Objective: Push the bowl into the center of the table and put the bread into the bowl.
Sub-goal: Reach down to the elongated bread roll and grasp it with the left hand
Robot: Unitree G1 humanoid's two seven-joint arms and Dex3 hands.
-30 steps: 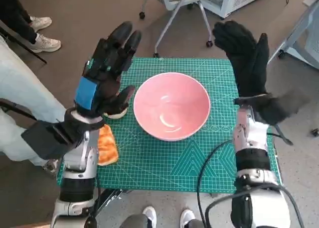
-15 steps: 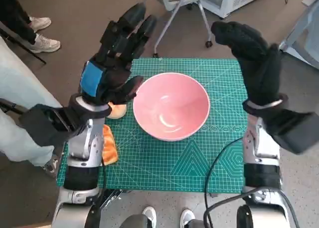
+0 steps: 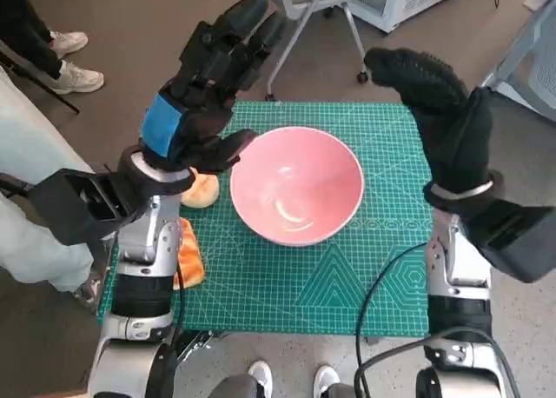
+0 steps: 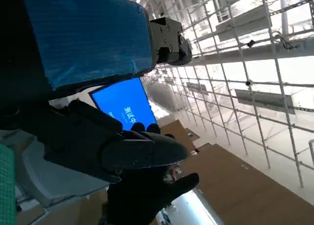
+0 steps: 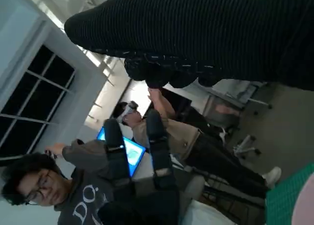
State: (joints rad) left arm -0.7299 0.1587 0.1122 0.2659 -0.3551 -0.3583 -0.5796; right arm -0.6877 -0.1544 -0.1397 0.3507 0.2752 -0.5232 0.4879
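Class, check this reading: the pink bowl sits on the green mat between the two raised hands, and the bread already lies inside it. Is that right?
Not quite. The pink bowl is empty; the bread lies on the green mat beside it, near the left forearm. The head view shows this. The bowl does sit between the raised left hand and right hand.

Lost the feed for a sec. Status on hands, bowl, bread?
Left hand and right hand raised, open, holding nothing. Pink bowl on the green mat, empty. Bread beside the bowl, partly under the left hand. Nothing in the way.

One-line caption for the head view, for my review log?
Both hands, left hand and right hand, raised open above the pink bowl; bread on the green mat.
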